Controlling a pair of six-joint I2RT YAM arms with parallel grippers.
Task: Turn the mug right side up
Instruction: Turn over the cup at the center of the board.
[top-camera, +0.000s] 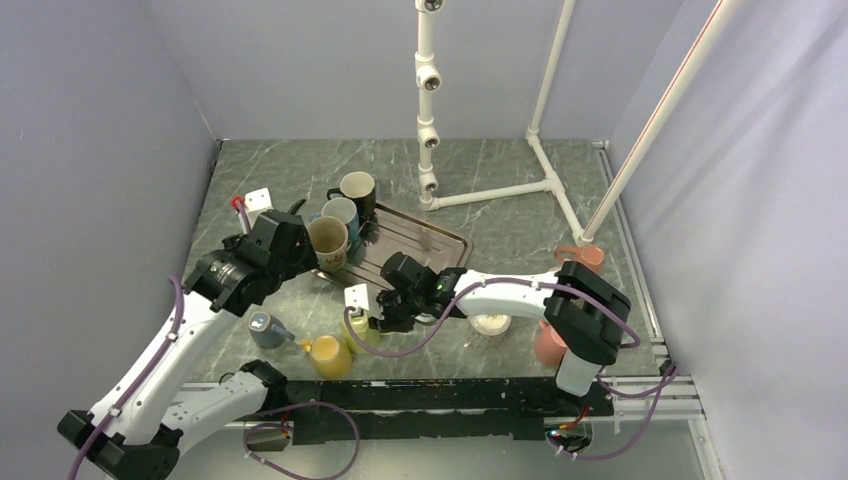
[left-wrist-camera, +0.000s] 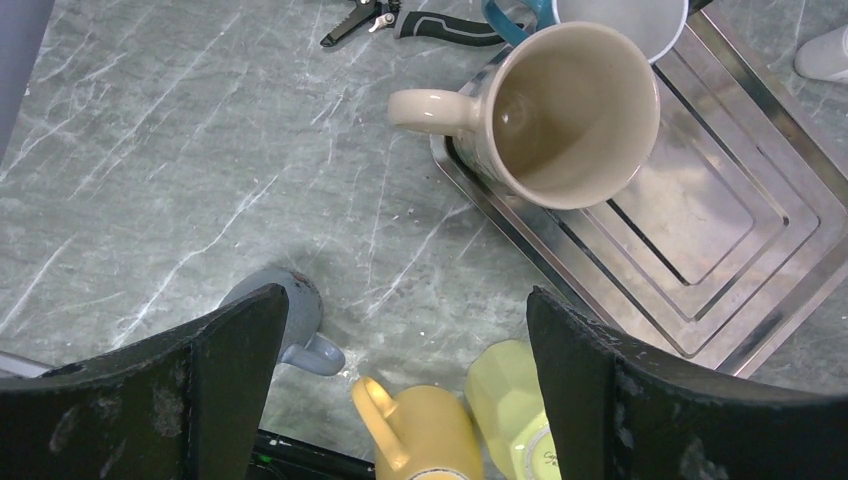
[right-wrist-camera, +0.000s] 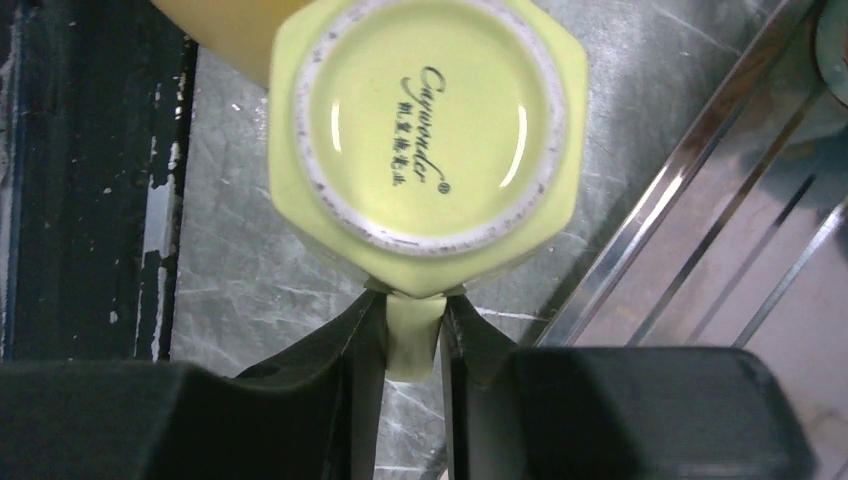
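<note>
A lime-green faceted mug (right-wrist-camera: 430, 120) stands upside down on the marble table, its printed base facing up. It also shows in the top view (top-camera: 362, 331) and the left wrist view (left-wrist-camera: 510, 410). My right gripper (right-wrist-camera: 413, 335) is shut on the mug's handle, the fingers (right-wrist-camera: 365, 340) pressing it from both sides; in the top view the gripper (top-camera: 385, 318) is just right of the mug. My left gripper (left-wrist-camera: 405, 300) is open and empty, hovering above the table left of the tray; it also shows in the top view (top-camera: 295, 245).
A yellow mug (left-wrist-camera: 425, 430) lies against the lime mug and a grey mug (left-wrist-camera: 290, 320) sits to its left. A steel tray (left-wrist-camera: 700, 220) holds a beige mug (left-wrist-camera: 570, 110), a blue mug (top-camera: 341, 213) and a black mug (top-camera: 358, 190). Pink mugs (top-camera: 583, 257) and a PVC rack (top-camera: 432, 100) stand to the right and behind.
</note>
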